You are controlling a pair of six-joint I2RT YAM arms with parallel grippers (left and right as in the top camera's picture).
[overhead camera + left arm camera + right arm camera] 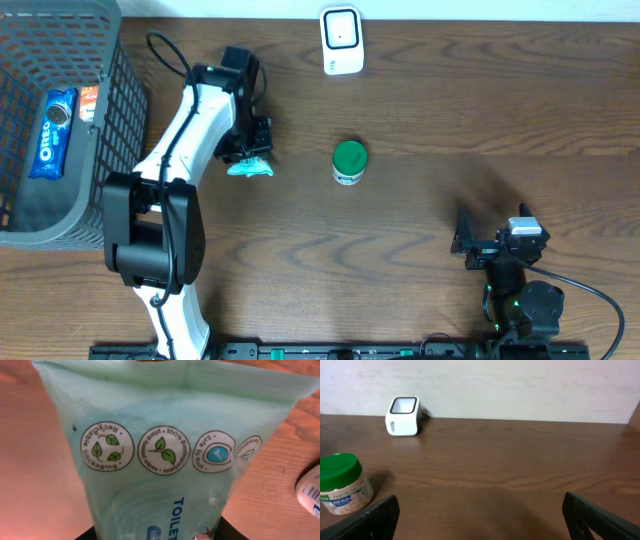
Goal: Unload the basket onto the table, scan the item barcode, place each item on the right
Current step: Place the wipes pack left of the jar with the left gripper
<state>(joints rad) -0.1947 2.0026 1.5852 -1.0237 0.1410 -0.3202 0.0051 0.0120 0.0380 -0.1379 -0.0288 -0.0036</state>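
Observation:
My left gripper (250,152) is shut on a pale green soft packet (248,168), the item, left of the table's middle. In the left wrist view the packet (165,460) fills the frame, showing round leaf logos and the word TOILET; no barcode shows on this face. Its lower end sits between my left gripper's (157,536) dark fingers. The white scanner (341,40) stands at the back centre, well apart from the packet, and also shows in the right wrist view as a white scanner (403,423). My right gripper (466,244) rests open at the front right, nothing between its fingers (375,520).
A green-lidded jar (349,162) stands right of the packet; its white side (310,492) shows at the left wrist view's edge, and the jar (341,484) again in the right wrist view. A dark mesh basket (110,150) with an Oreo pack (52,132) occupies the left.

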